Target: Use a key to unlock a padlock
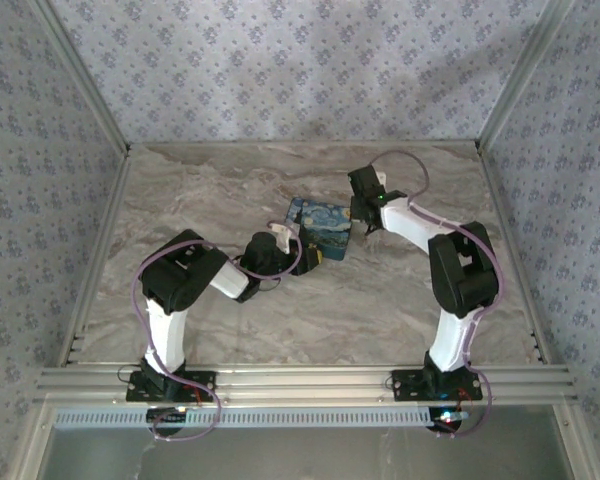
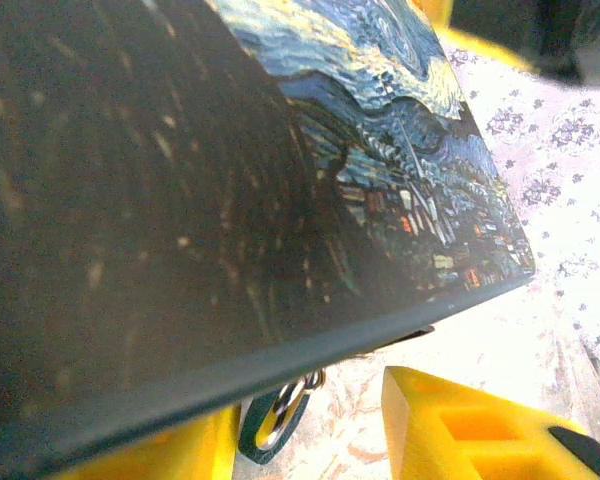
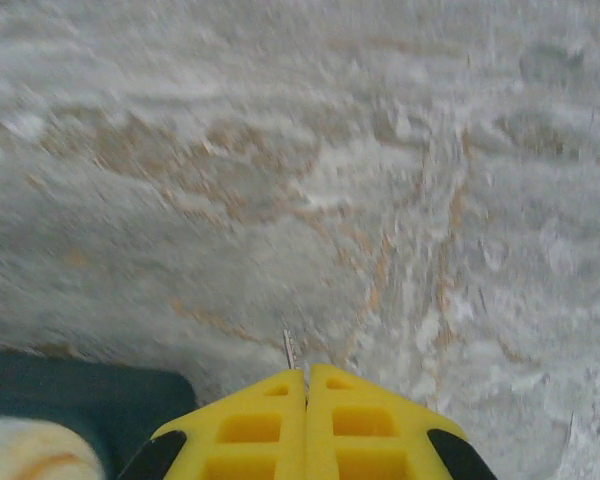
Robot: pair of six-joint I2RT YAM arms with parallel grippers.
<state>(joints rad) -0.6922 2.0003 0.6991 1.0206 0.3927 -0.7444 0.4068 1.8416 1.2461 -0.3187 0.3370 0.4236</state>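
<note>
The small padlock [image 2: 280, 410], dark blue with a shiny shackle, hangs under the front edge of the painted blue tin [image 2: 380, 130]. It sits between the yellow fingers [image 2: 460, 420] of my left gripper [image 2: 310, 420], close against the left one. That gripper's jaws stand apart, and bare table shows in the gap. My right gripper [image 3: 307, 372] is shut on the key [image 3: 288, 350], whose thin metal blade pokes out from the tips above the table. From above, the left gripper [image 1: 310, 255] is at the tin's [image 1: 320, 225] near corner and the right gripper [image 1: 365, 222] at its right side.
The tin stands in the middle of the marble-patterned table [image 1: 230, 190]. A dark teal edge of the tin [image 3: 80, 390] lies just left of my right fingers. Aluminium rails [image 1: 300, 378] border the near side, and patterned walls enclose the other three.
</note>
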